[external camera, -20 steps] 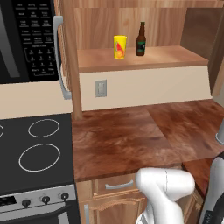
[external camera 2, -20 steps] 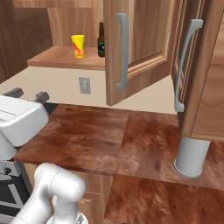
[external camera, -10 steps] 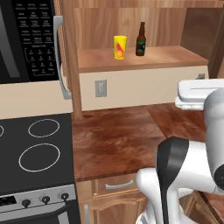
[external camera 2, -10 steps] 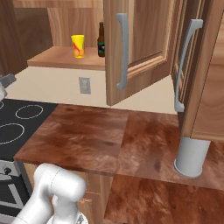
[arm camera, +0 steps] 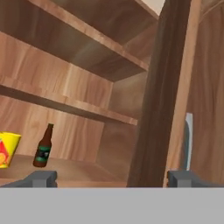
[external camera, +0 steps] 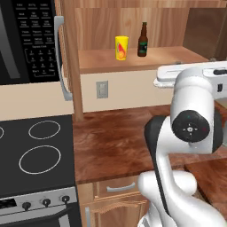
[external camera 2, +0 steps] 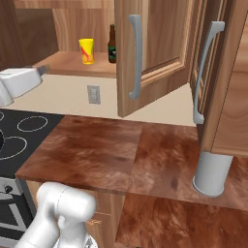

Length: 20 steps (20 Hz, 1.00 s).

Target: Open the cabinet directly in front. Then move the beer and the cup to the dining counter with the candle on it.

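cabinet: both doors stand swung open; one door sits at centre top of the right base view, the other beside the microwave in the left base view, each with one long silver handle.
beer: upright on the lowest shelf, upper centre of the left base view; at lower left of the hand view.
cup: upright on the same shelf, just beside the beer on its left, not touching it; cut by the left edge of the hand view.
change: a second ago the arm lay low, at the bottom of the base views; now it stands raised, its upper link filling the right half of the left base view and the hand at shelf height, right of the beer. The beer, cup and doors have not moved.
meaning: the opening step looks done; the arm seems to be lining up for the first pick, and nothing has been lifted yet.
fingers: spread wide apart at the bottom of the hand view, nothing between them, well short of the beer.
hand aim: the view looks into the cabinet, with a door edge down its middle, so the reach still needs steering left toward the beer.
count, task things: one beer, one cup, two doors, two handles.
count, shelves: three boards in the hand view.
tabletop: one reddish-brown worktop below the cabinet.
stove: one, black, lower left of the left base view.
microwave: one, upper left.
outlet: one, on the wall under the shelf.
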Available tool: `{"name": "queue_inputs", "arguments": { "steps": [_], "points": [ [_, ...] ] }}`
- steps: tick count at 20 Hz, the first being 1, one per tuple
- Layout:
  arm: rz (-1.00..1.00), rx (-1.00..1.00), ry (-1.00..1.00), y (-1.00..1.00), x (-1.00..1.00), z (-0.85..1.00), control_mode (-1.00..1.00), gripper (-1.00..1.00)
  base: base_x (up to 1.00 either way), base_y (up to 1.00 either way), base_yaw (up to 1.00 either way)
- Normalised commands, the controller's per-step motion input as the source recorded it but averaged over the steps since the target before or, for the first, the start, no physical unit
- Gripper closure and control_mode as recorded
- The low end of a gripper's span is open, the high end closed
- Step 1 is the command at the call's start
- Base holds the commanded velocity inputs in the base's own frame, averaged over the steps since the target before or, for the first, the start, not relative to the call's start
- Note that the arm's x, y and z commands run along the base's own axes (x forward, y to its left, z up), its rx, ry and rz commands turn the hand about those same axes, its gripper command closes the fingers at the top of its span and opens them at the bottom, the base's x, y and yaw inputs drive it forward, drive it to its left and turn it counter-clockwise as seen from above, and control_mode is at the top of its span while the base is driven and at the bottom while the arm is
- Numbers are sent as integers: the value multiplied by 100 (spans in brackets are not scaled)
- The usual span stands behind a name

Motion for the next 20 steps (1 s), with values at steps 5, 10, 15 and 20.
{"name": "queue_inputs", "arguments": {
  "steps": [5, 10, 15, 20],
  "points": [
    [-1, 1, 4, -6, 96, 0, -100, -100, 0, 0, 0],
    [-9, 5, 7, -29, 67, 0, -100, -100, 0, 0, 0],
    [-19, 7, 5, -48, 44, 0, -100, -100, 0, 0, 0],
    [-22, 5, 2, -42, 39, 0, -100, -100, 0, 0, 0]
  ]
}}
